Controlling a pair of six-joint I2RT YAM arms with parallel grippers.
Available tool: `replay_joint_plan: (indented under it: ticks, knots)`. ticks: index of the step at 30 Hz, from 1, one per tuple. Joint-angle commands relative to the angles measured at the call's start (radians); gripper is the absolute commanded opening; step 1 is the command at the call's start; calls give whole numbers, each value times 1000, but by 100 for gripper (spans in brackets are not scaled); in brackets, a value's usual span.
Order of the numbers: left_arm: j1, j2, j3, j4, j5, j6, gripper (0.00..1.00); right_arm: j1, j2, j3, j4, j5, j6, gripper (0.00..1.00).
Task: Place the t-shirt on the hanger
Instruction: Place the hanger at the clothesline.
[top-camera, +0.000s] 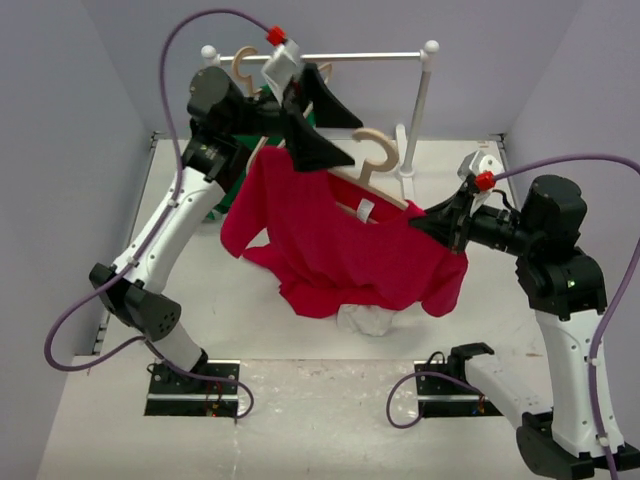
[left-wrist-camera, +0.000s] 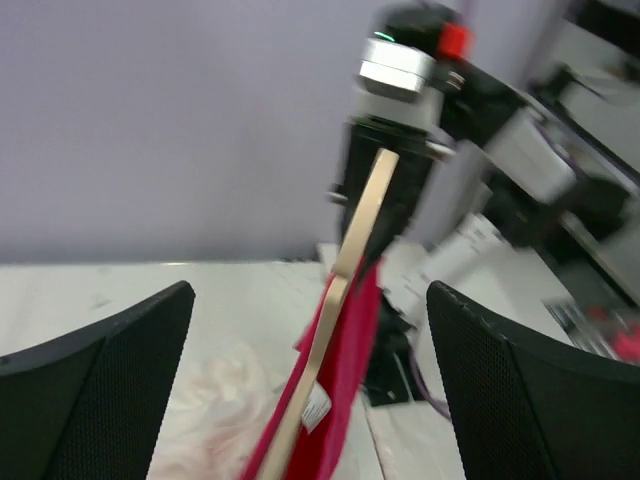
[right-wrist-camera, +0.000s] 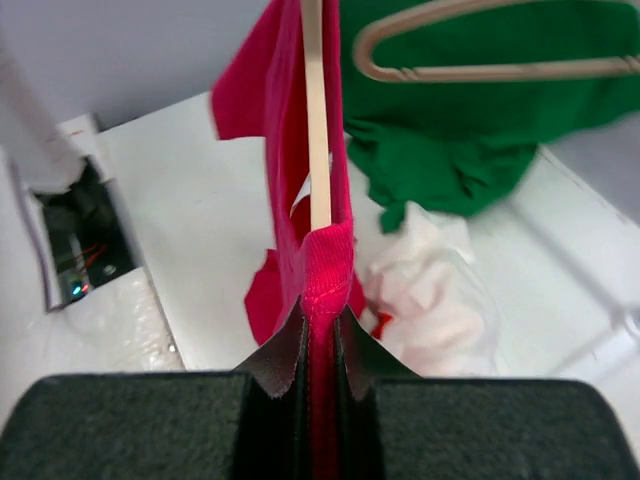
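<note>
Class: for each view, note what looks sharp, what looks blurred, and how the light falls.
Top view: even light, sharp, soft shadow under the red shirt. Left wrist: hanger fairly sharp, the right arm behind it smeared by blur. Right wrist: red shirt crisp, green shirt slightly soft.

My top camera sits high behind the arms (top-camera: 165, 225) and looks down on the whole table (top-camera: 250, 330). My two wrist cameras look forward from very close. All three see the red t-shirt (top-camera: 340, 240) and the wooden hanger (top-camera: 385, 195).
</note>
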Motion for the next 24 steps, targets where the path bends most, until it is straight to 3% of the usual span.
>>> replay_joint_plan:
  ticks: [1, 4, 7, 12, 18, 24]
  knots:
    - [156, -136, 22, -321, -556, 66, 100, -25, -57, 41, 104, 395, 183, 0]
    - [257, -274, -51, -463, -963, 85, 100, -45, -100, 86, 83, 421, 243, 0]
    - [291, -365, -156, -487, -1117, 123, 100, -49, -117, 158, 50, 463, 287, 0]
    - [294, -484, -261, -544, -1178, 242, 100, -49, -13, 362, -59, 535, 332, 0]
    - [295, -645, -489, -569, -1291, 296, 100, -42, 233, 395, 36, 565, 493, 0]
    - [294, -749, -649, -659, -1392, 369, 100, 102, 356, 346, 122, 854, 564, 0]
